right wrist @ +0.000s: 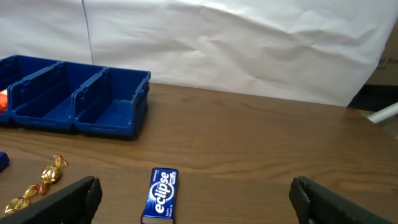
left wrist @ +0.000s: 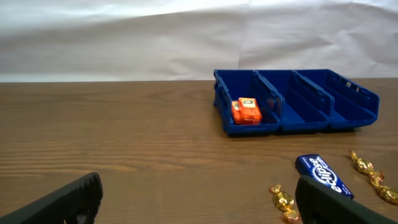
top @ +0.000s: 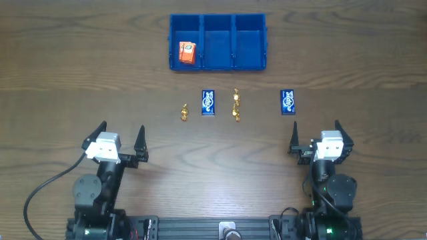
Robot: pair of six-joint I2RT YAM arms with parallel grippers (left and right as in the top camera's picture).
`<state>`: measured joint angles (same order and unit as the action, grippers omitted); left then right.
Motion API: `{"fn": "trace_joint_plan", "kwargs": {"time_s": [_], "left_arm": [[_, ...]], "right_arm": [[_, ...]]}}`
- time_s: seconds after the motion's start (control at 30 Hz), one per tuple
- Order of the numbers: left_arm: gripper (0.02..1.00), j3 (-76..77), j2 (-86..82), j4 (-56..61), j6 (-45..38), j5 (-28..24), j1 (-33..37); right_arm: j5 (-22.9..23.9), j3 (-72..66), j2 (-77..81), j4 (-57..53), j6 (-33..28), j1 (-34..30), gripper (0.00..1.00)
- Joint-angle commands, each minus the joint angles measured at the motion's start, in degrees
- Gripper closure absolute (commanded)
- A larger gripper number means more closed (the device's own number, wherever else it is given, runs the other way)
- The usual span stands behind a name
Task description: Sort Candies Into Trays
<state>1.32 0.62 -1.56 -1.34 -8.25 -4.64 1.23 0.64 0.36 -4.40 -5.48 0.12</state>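
- The left gripper [top: 123,127] hovers over the tabletop [top: 67,67], well clear of the blue tray [top: 217,67] on the arms' side and off beyond its left end. Its fingers [left wrist: 74,193] are spread wide and hold nothing.
- The blue tray has three compartments side by side. The orange candies [top: 187,53] lie in the leftmost one, and the left wrist view shows them as two small packs [left wrist: 246,111] against each other.
- A single gold candy [top: 185,112] lies on the tabletop on the arms' side of the tray, roughly in line with its left compartment.
- The left blue pack [top: 208,103] lies flat just beside that candy, in line with the divider between the tray's left and middle compartments.
- The nearer gold candy [top: 236,97] sits opposite the divider between the tray's middle and right compartments. The farther gold candy [top: 237,115] is right behind it, away from the tray.
- The right blue pack [top: 288,102] lies flat past the tray's right end, about as far from the tray as the other pack.
- The right gripper [top: 315,125] hovers farther from the tray than that pack. Its fingers [right wrist: 71,199] are parted wide and empty.
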Motion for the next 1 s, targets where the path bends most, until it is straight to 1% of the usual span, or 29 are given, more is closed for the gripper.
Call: {"fn": "trace_joint_plan", "kwargs": {"time_s": [0.03,0.27,0.33,0.4,0.5,0.57,0.6,0.63,0.7,0.73,0.8,0.87,0.9,1.0], "left_arm": [[0.023,-1.05,-0.15,-2.10,-0.39,-0.68,0.24],[0.020,-1.05,-0.15,-2.10,-0.39,-0.68,0.24],[0.020,-1.05,-0.15,-2.10,-0.39,-0.68,0.24],[0.020,-1.05,-0.15,-2.10,-0.39,-0.68,0.24],[0.020,-1.05,-0.15,-2.10,-0.37,-0.68,0.24],[0.020,-1.05,-0.15,-2.10,-0.37,-0.68,0.24],[0.023,-1.05,-0.15,-2.10,-0.39,-0.68,0.24],[0.020,-1.05,-0.15,-2.12,-0.37,-0.68,0.24],[0.023,-1.05,-0.15,-2.10,-0.37,-0.68,0.24],[0.020,-1.05,-0.15,-2.12,-0.37,-0.68,0.24],[0.020,-1.05,-0.15,-2.10,-0.37,-0.68,0.24],[0.020,-1.05,-0.15,-2.10,-0.37,-0.68,0.24],[0.023,-1.05,-0.15,-2.10,-0.37,-0.68,0.24],[0.020,-1.05,-0.15,-2.10,-0.37,-0.68,0.24]], "right_arm": [[0.13,-0.20,-0.20,-0.17,-0.61,-0.20,0.003],[0.11,-0.20,-0.20,-0.11,-0.59,-0.24,0.003],[0.13,0.33,1.11,1.90,1.51,-0.44,0.003],[0.11,5.57,6.95,1.97,3.76,-0.63,0.003],[0.11,19.45,22.99,-1.03,3.58,-0.61,0.003],[-0.09,31.85,37.13,-6.91,3.61,-0.61,0.003],[-0.13,35.63,41.29,-9.09,3.72,-0.59,0.003],[-0.22,40.46,46.45,-12.35,3.74,-0.52,0.003],[-2.16,51.74,58.31,-21.92,3.74,-0.50,0.003],[-3.87,57.86,65.26,-28.11,3.74,-0.50,0.003],[-5.40,62.95,72.76,-33.27,4.00,-0.50,0.003],[-6.51,65.75,80.06,-35.63,4.70,-0.50,0.003],[-6.58,65.99,82.53,-35.50,5.44,-0.50,0.003],[-9.29,65.96,91.97,-34.71,5.84,-0.50,0.003]]}}
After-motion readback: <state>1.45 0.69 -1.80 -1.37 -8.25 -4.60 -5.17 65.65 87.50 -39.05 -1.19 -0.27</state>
